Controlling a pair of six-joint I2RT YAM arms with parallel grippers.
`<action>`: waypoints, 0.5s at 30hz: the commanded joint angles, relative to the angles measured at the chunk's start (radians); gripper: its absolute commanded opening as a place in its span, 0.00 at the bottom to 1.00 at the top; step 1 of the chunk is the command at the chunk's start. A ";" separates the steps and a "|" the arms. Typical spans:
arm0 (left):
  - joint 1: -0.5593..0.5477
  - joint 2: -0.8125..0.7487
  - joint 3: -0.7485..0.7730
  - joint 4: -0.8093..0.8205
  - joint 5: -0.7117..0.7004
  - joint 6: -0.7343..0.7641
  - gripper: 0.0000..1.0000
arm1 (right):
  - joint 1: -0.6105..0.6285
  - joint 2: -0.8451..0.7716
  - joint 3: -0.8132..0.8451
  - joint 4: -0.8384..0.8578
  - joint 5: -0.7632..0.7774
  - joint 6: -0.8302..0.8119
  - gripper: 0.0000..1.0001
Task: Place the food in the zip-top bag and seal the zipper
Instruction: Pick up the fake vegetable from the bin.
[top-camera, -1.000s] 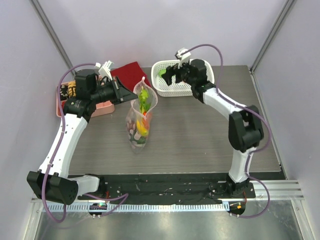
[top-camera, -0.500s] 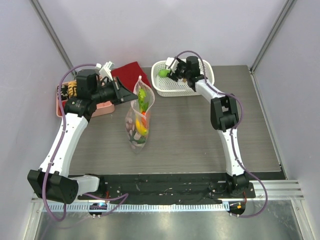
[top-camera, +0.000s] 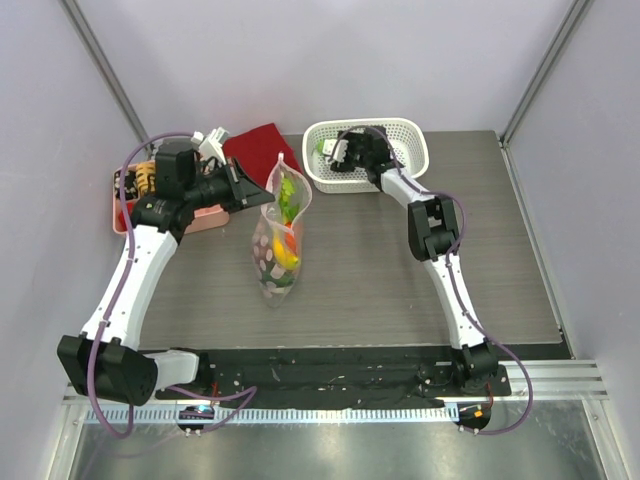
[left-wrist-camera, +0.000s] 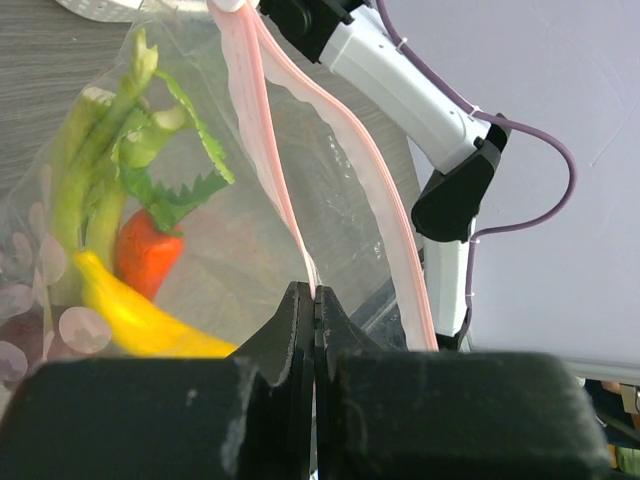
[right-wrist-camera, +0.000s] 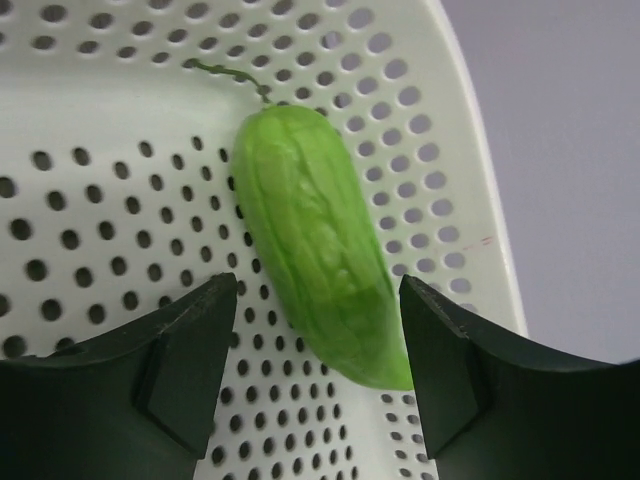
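L gripper (left-wrist-camera: 315, 310): pinching zip-top bag (top-camera: 262, 245) edge, bag mid-table | R gripper (right-wrist-camera: 318, 310): spread wide round green toy veg (right-wrist-camera: 315, 260) in white basket (right-wrist-camera: 100, 150) | risk: smooth veg may squirt out if squeezed off-centre

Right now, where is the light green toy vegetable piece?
The green piece lies in the white perforated plastic basket at the table's far edge, right of centre, between the right pincer's open fingers in the right wrist view.

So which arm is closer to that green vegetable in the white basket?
Right: the right fingers straddle the green vegetable in the white basket; the left fingers are away at the zip-top bag, pinching its pink strip.
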 joint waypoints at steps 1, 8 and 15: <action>0.013 -0.008 -0.010 0.027 0.009 0.004 0.00 | 0.003 0.064 0.108 0.050 0.021 -0.084 0.73; 0.027 -0.004 -0.013 0.021 0.013 0.001 0.00 | -0.008 0.150 0.183 0.075 0.033 -0.170 0.69; 0.035 0.008 -0.008 0.018 0.022 -0.004 0.00 | -0.022 0.169 0.182 0.185 0.075 -0.139 0.28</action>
